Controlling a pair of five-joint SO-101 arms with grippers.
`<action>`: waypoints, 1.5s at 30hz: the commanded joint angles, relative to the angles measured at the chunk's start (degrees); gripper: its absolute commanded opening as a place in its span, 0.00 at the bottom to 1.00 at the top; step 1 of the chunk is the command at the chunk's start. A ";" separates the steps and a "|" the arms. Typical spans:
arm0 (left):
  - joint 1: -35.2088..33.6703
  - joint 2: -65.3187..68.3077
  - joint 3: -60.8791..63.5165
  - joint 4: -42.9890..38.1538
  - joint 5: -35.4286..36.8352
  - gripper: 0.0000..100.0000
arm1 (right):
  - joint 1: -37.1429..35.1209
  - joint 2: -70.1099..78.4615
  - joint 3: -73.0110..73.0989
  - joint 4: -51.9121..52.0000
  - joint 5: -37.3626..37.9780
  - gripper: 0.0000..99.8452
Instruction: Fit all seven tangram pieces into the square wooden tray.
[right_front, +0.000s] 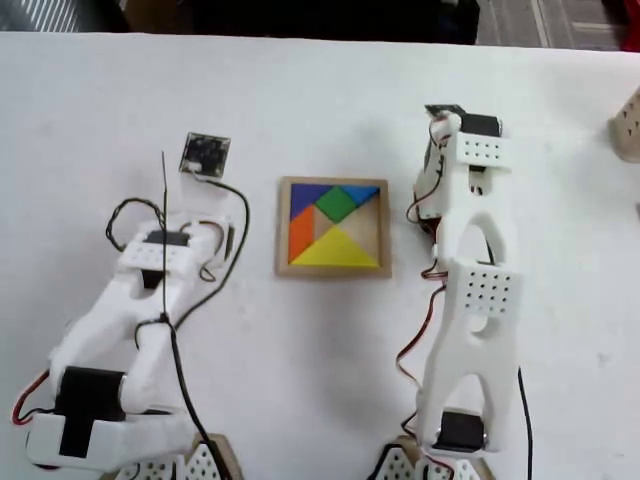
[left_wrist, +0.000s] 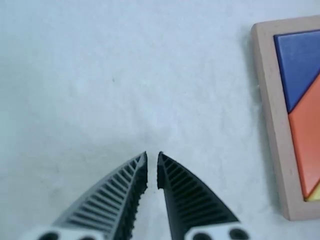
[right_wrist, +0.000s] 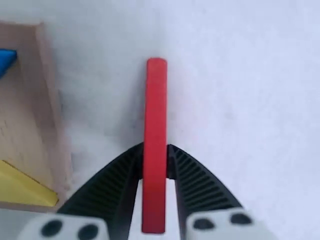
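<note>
I see right gripper (right_wrist: 155, 150) clamped on red piece (right_wrist: 156, 100) beside tray (right_wrist: 47, 90) right edge, left gripper (left_wrist: 152, 161) tips nearly together

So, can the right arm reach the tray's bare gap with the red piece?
Probably yes. The right end effector, shut on the red piece, sits beside the tray's wall, and the bare gap lies on that side. Nothing stands between them; the left end effector is at the opposite wall.
</note>
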 joint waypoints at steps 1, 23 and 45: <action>-0.40 -2.51 -0.53 -1.41 -0.53 0.06 | -1.80 -8.92 2.64 1.01 -4.13 0.02; -0.57 -2.59 -0.53 -1.14 -0.53 0.06 | -19.03 -15.69 12.40 -6.90 -16.97 0.02; -0.40 -2.59 -0.53 -1.32 -0.53 0.06 | -15.60 -12.79 12.40 -6.55 -13.36 0.15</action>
